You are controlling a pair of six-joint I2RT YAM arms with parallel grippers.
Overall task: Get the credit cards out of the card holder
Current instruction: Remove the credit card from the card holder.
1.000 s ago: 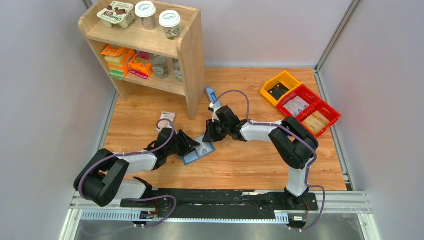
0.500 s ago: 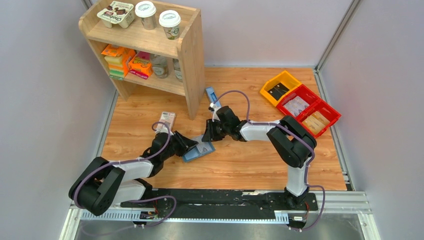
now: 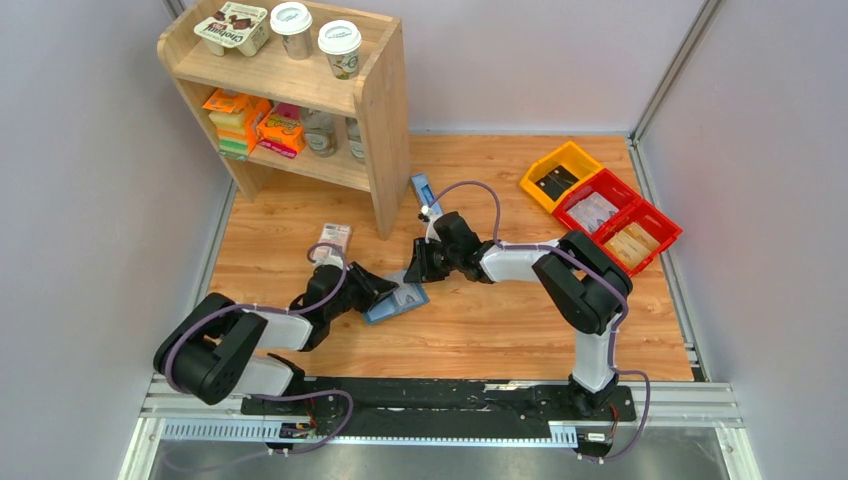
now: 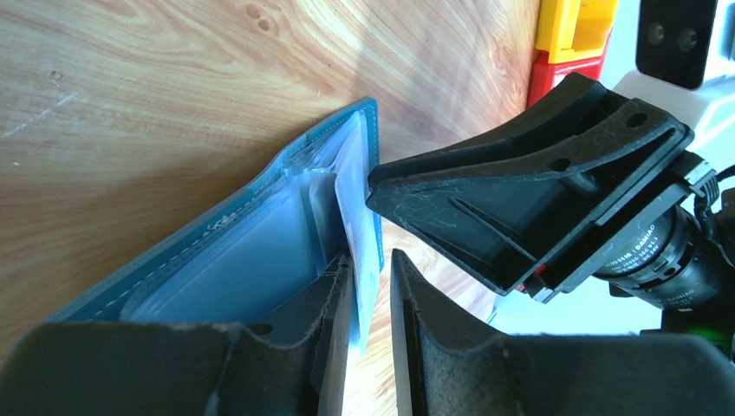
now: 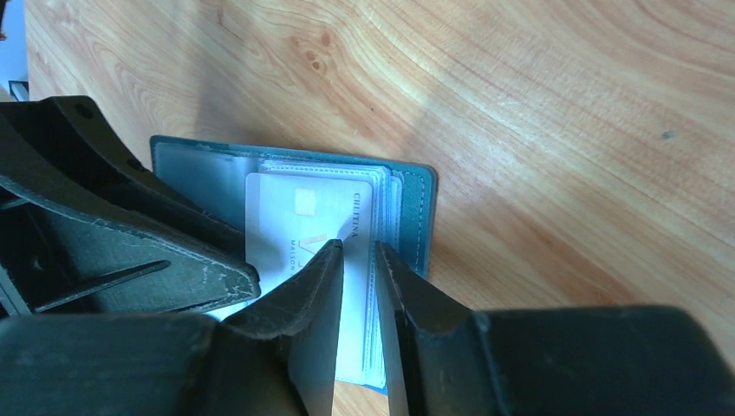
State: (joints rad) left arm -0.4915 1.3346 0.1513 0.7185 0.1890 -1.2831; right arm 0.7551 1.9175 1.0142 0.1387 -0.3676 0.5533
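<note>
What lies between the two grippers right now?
The open card holder, a white card showing inside it; clearest in the right wrist view.

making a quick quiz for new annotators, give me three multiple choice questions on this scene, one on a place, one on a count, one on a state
1. Where does the card holder lie? A in a yellow bin; B inside a red bin; C on the wooden table.
2. How many lidded paper cups stand on top of the wooden shelf? A two; B one; C four.
3. The card holder is: A folded shut; B open, a white card showing; C upside down.
Answers: 1 C, it lies flat on the wood; 2 A, two white lids stand side by side; 3 B, the right wrist view shows its pockets and the card.
</note>
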